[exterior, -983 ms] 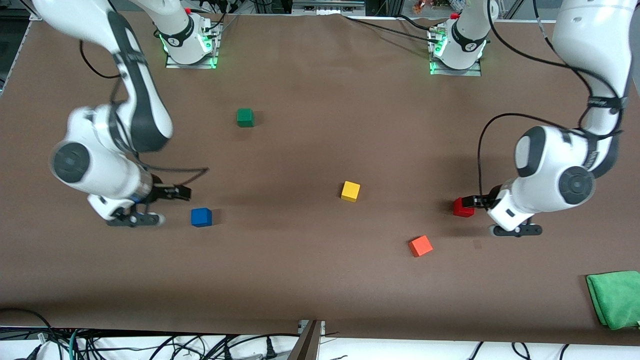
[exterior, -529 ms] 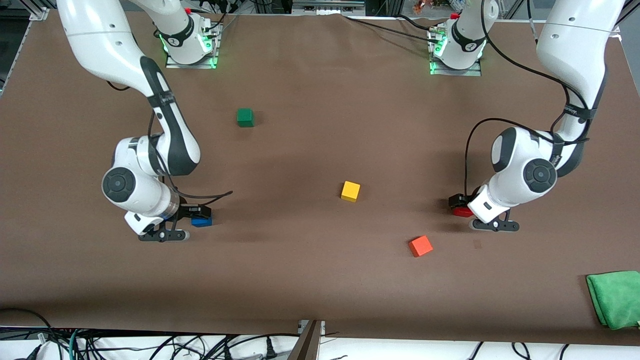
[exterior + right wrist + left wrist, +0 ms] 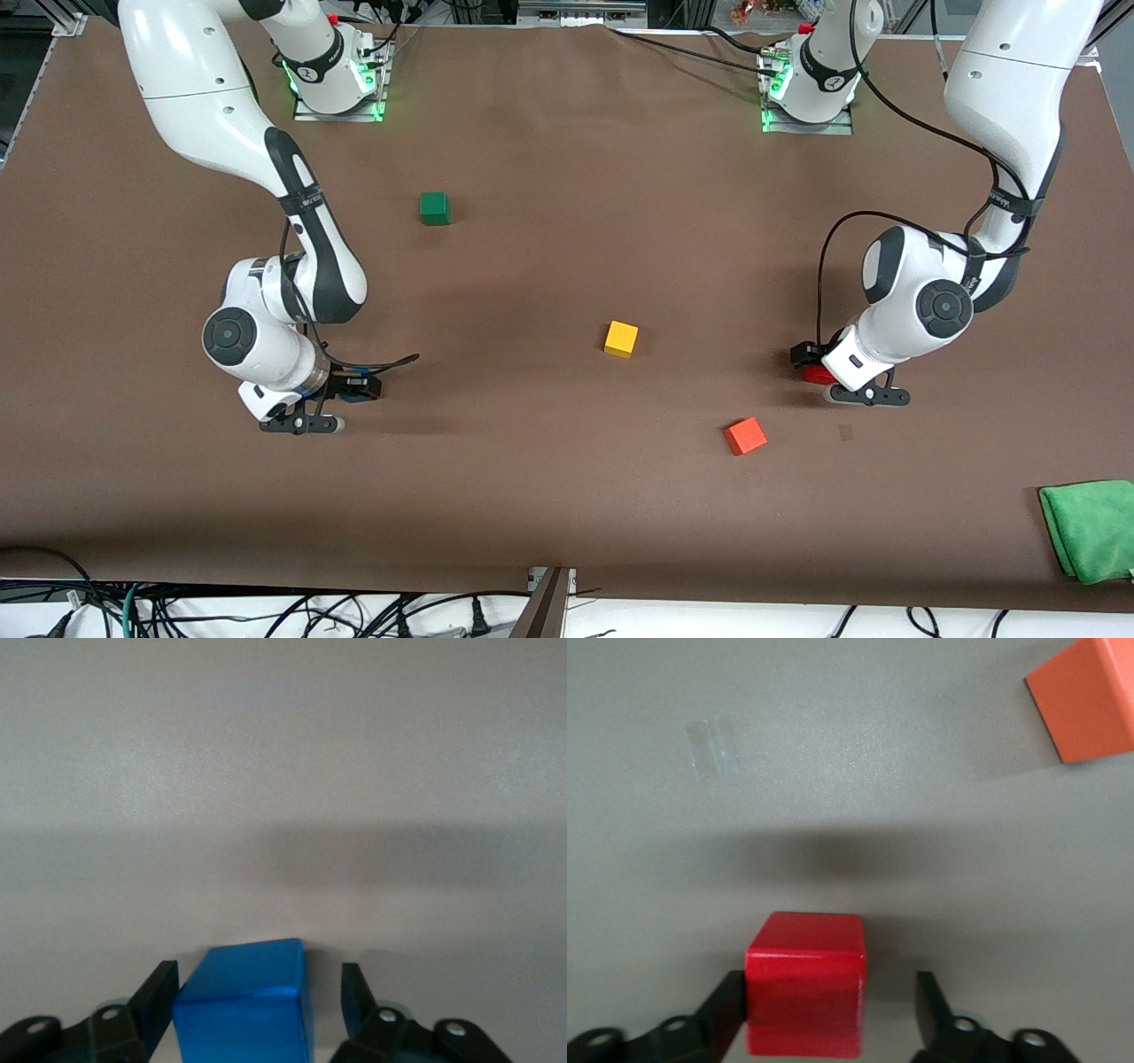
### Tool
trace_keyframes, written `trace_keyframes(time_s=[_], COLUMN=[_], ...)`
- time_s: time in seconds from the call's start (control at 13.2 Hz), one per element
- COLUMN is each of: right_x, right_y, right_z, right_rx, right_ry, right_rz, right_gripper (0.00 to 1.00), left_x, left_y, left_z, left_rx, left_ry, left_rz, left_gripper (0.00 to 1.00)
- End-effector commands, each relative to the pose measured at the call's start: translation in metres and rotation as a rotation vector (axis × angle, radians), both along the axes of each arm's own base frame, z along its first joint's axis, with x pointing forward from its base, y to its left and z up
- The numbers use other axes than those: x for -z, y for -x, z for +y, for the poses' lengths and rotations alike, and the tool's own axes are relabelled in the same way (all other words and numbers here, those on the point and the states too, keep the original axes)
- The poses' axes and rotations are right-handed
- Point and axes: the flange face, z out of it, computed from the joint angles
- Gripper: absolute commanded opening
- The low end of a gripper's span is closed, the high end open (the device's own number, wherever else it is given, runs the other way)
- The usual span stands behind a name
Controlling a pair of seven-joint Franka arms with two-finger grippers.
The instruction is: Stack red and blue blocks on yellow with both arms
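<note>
Each claw straddles its cube, fingers spread wide, not yet clamped. At the picture's right edge of centre, the left gripper (image 3: 833, 1014) brackets the red block (image 3: 804, 997); lower left, the right gripper (image 3: 257, 1010) brackets the blue block (image 3: 244, 1005). The yellow cube (image 3: 621, 338) sits mid-frame between them — closer to red.

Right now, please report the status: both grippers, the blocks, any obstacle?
Left gripper open around red block. Right gripper open around blue block. Yellow block bare on table; orange-red cube lies apart from it.
</note>
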Motion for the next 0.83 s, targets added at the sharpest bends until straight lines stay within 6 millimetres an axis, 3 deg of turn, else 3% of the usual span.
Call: trace_keyframes(time_s=[0.0, 0.08, 0.15, 0.3, 0.53, 0.76], right_x=[-0.017, -0.032, -0.051, -0.098, -0.186, -0.24], right_y=[0.0, -0.002, -0.004, -0.008, -0.006, -0.001], right_z=[0.005, 0.005, 0.008, 0.012, 0.017, 0.018], right_rx=[-0.017, -0.02, -0.028, -0.042, -0.068, -0.087], right_ry=[-0.025, -0.026, -0.032, -0.043, -0.053, -0.05], right_rz=[0.025, 0.033, 0.035, 0.047, 0.086, 0.127], right_gripper=[0.11, 0.02, 0.0, 0.0, 0.0, 0.01], left_x=[0.001, -0.001, -0.004, -0.024, -0.061, -0.089], left_y=[0.002, 0.001, 0.0, -0.007, -0.012, 0.004], left_z=[0.007, 0.008, 0.008, -0.001, -0.075, -0.189], left_rx=[0.075, 0.086, 0.086, 0.083, 0.122, 0.147], left_ry=[-0.012, -0.012, -0.013, -0.013, 0.019, 0.029], left_rz=[-0.016, -0.018, -0.024, -0.053, -0.059, -0.038], left_gripper=[0.29, 0.11, 0.0, 0.0, 0.0, 0.0])
